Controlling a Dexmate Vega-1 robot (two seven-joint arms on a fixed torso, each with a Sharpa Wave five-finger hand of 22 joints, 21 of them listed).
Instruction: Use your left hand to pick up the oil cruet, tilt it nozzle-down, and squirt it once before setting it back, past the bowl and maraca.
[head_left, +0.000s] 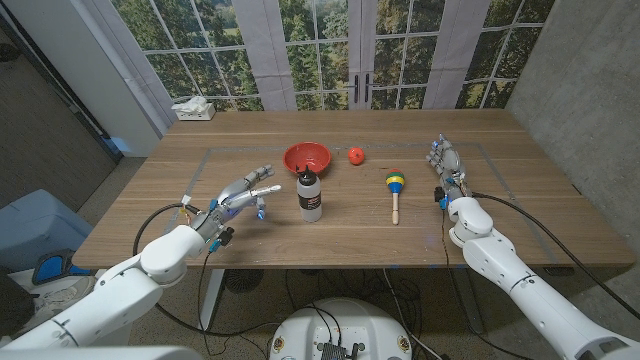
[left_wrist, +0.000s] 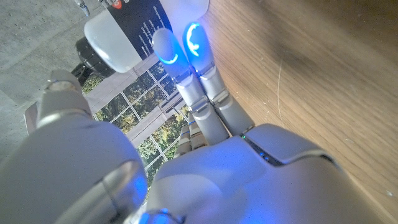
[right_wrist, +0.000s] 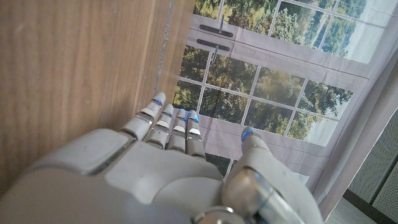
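- The cruet (head_left: 310, 194) stands upright near the middle of the desk (head_left: 234, 260), just near of the red bowl (head_left: 306, 157); the maraca (head_left: 395, 192) lies well to its right, and a small red ball (head_left: 355, 155) sits beside the bowl.
- It looks like a squeeze bottle: pale translucent shoulder, dark label on the lower body, a narrow nozzle on top. I judge it light, with soft walls that give under pressure.
- The smooth plastic may be slippery, and its tall, narrow form could tip if nudged from the side.
- The left hand (head_left: 243, 193) is just left of the cruet, fingers spread and reaching toward it, holding nothing; in the left wrist view the fingertips (left_wrist: 165, 46) are close to the bottle (left_wrist: 124, 34), but I cannot tell whether they touch.
- Best hold, I think, is around the mid-body at the label, thumb opposite the fingers, firm enough to tilt yet loose enough not to squirt early.
- The right hand (head_left: 446, 163) stands at the far right of the desk, fingers extended and empty.
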